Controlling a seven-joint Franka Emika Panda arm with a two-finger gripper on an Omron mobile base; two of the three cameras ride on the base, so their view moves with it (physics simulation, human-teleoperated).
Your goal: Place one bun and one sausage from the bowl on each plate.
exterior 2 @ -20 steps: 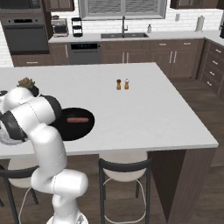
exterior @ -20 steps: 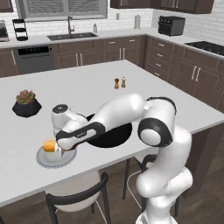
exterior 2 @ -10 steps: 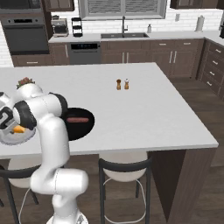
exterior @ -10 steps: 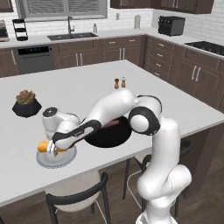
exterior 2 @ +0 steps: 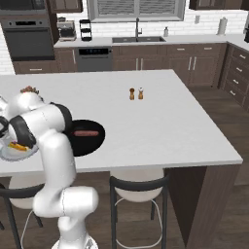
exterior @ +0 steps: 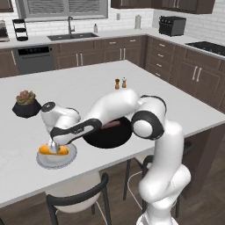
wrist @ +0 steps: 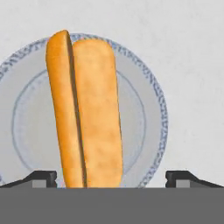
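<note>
The black bowl [exterior: 107, 135] sits at the near edge of the counter [exterior: 176, 105], one sausage [exterior 2: 86, 132] lying crosswise in it. To its left the grey plate [exterior: 56, 158] carries the bun [exterior: 53, 150]. The gripper [exterior: 53, 145] hangs directly over it, jaws spread wide either side of the bun's long axis and holding nothing; the sausage lies to its right.

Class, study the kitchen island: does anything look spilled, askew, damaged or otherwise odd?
Nothing stands out. The bun lies whole on the grey plate, a sausage rests inside the black bowl, and nothing has spilled on the counter.
</note>
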